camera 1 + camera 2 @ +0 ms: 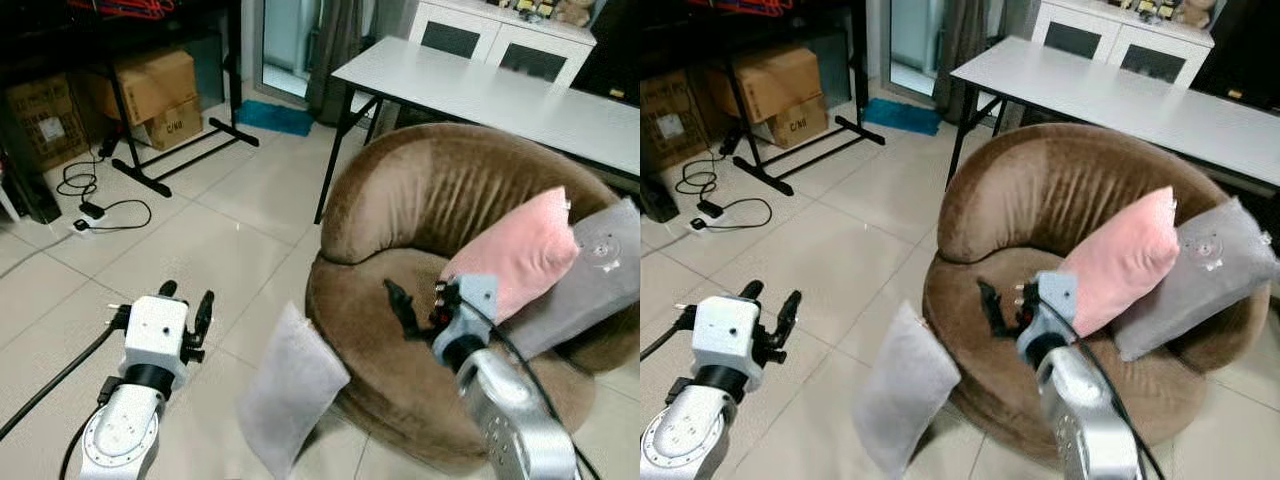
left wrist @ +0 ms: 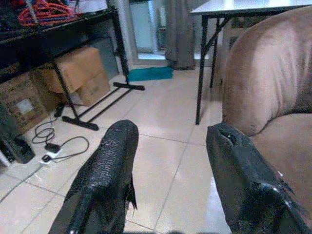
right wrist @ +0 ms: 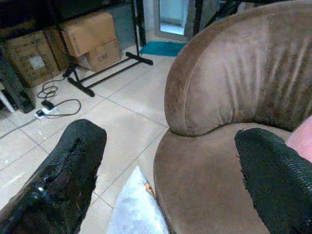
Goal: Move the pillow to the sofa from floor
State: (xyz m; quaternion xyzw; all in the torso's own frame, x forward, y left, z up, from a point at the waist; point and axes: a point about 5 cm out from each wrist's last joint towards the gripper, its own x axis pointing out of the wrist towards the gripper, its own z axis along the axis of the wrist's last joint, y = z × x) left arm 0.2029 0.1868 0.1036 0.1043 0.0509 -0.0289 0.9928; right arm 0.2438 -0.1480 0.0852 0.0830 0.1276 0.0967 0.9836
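**Still on floor: grey pillow leans vs. sofa front**

Right now the grey pillow stands on edge on the tiled floor, propped against the brown round sofa at approx 7 o'clock of its base. On the seat, twd 3 o'clock, a pink cushion leans w/ a 2nd grey cushion just beside it (both against the backrest). Right pincer hangs over the seat's front part, fingers spread wide, nothing between them; its wrist view has the pillow's top corner below. Left pincer is up over bare tile at 9 o'clock of the pillow, also open & empty. White table stands behind the sofa at 12 o'clock; cardboard boxes sit by a black rack at 10 o'clock.
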